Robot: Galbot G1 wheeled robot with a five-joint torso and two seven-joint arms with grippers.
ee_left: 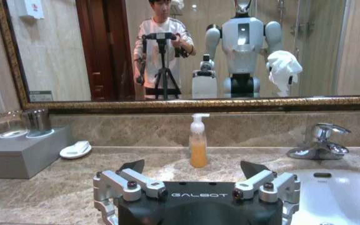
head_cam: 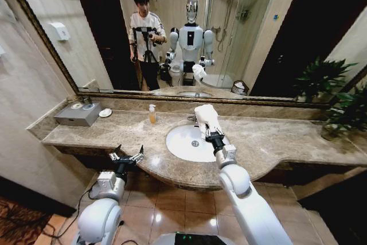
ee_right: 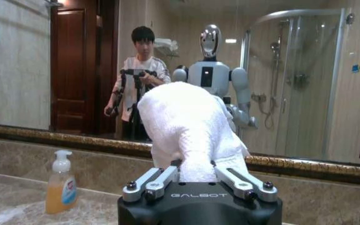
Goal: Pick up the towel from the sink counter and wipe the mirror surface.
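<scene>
My right gripper (head_cam: 210, 129) is shut on the white fluffy towel (head_cam: 206, 117), holding it up above the back of the oval basin (head_cam: 186, 144), short of the mirror (head_cam: 189, 32). In the right wrist view the towel (ee_right: 189, 129) stands as a thick wad out of the gripper (ee_right: 198, 174), with the mirror (ee_right: 305, 84) behind it. My left gripper (head_cam: 127, 155) hangs open at the front edge of the sink counter (head_cam: 275, 147), left of the basin. From the left wrist its open fingers (ee_left: 133, 165) point toward the counter (ee_left: 55, 192) and the mirror (ee_left: 92, 51).
A soap bottle (head_cam: 152, 113) stands left of the chrome tap (ee_left: 318, 143). A grey box (head_cam: 77, 114) with glasses and a small white dish (head_cam: 105, 112) sit at the counter's left end. A plant (head_cam: 344, 113) stands at the right end. A wall closes the left side.
</scene>
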